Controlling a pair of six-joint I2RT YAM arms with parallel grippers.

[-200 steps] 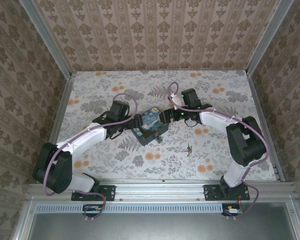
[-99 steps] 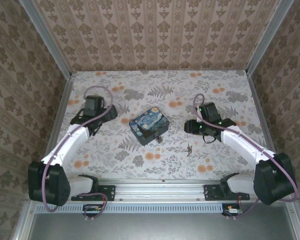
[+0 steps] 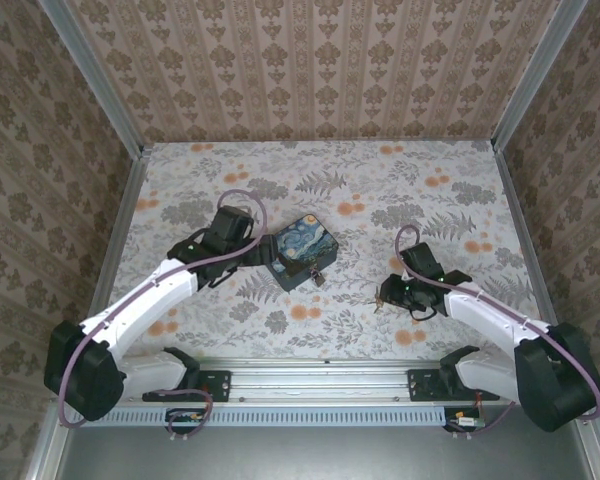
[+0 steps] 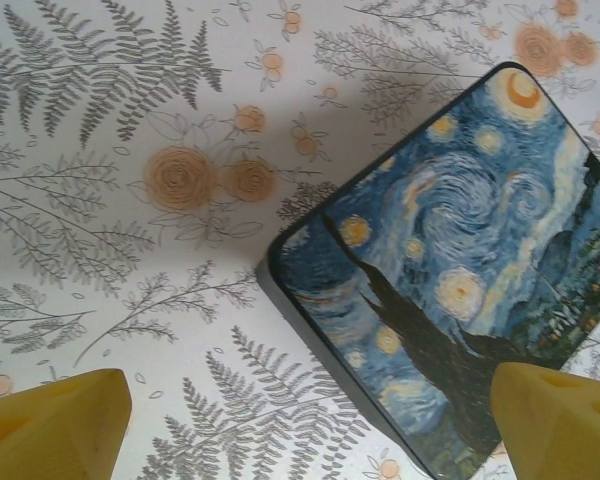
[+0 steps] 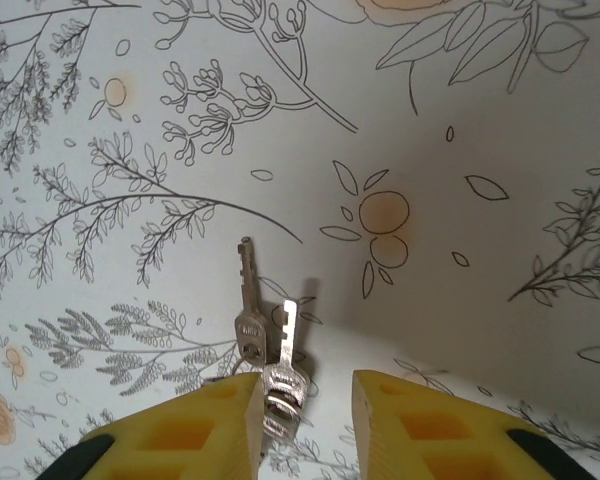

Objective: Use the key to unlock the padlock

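Padlock (image 3: 320, 275) at 5 o'clock edge of blue tin (image 3: 298, 250) | key (image 5: 283, 350) (two lie together) at padlock's 4 o'clock, head between right gripper (image 5: 302, 388) jaws, parted, not clenched | left gripper (image 4: 305, 378) released, straddling tin corner

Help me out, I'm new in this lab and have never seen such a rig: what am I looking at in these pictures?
These are two robot arms bolted side by side. The overhead picture looks down from above and behind them. The other two come from cameras on each wrist, so the yellow blocks are fingertips. On the flowered table lie a blue painted tin with a tiny padlock at its near edge, and two keys together. The left gripper, open wide, hovers by the tin. The right gripper straddles the keys, fingers apart; nothing is clearly held.
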